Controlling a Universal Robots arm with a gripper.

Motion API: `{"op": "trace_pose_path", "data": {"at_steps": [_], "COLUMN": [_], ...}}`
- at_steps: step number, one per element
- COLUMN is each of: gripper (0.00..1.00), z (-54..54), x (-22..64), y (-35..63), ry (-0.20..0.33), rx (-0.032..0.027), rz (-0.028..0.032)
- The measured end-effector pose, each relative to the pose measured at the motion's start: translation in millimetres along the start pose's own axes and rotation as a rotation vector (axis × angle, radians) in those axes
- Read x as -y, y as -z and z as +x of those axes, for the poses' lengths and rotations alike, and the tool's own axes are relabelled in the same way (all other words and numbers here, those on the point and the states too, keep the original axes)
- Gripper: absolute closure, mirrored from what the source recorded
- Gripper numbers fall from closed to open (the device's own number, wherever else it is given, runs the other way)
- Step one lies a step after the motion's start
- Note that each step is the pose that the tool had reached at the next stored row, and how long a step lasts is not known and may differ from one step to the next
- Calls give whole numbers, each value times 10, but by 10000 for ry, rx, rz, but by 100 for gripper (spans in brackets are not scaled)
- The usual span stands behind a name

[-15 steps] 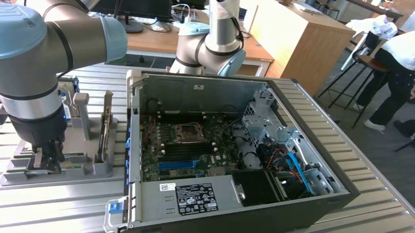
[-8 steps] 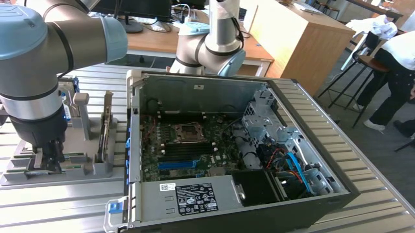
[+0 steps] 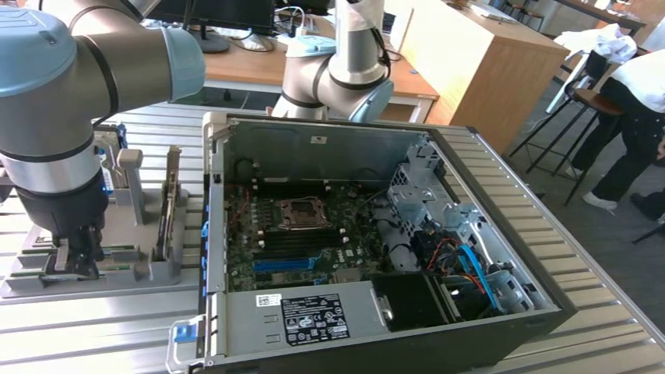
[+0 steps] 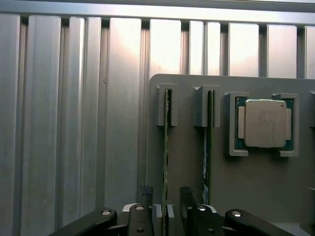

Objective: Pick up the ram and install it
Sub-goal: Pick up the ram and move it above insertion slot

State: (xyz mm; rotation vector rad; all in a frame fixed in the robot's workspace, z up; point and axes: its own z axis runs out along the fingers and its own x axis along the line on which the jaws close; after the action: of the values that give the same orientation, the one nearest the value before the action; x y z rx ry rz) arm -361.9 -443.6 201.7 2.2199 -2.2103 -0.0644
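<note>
Two green ram sticks stand on edge in the slots of a grey holder [image 4: 187, 172]. My gripper [image 4: 165, 196] has come down over one ram stick [image 4: 166, 147]; its dark fingers [image 4: 188, 199] stand on either side of the board with a gap, so it is open. The other ram stick [image 4: 207, 147] stands parallel beside it. In the exterior view my gripper [image 3: 75, 261] is low at the holder [image 3: 135, 269] on the exterior view's left, next to the open computer case [image 3: 213, 234]. Dark memory slots [image 3: 311, 238] lie on the motherboard below the processor socket [image 3: 301, 212].
A square silver processor [image 4: 266, 123] sits in its own pocket on the holder. The holder and case rest on a ribbed metal table [image 4: 74, 123]. A second arm's base [image 3: 343, 70] stands behind the case. A person [image 3: 634, 117] stands at the exterior view's far right.
</note>
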Motion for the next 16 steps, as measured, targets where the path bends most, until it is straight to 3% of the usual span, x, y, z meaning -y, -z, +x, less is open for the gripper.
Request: {"op": "trace_pose_path", "data": {"at_steps": [16], "gripper": [64], "z": [18], "x": [0], "y": [-1], "ry": [0], "rx": [1], "rz": [1]}}
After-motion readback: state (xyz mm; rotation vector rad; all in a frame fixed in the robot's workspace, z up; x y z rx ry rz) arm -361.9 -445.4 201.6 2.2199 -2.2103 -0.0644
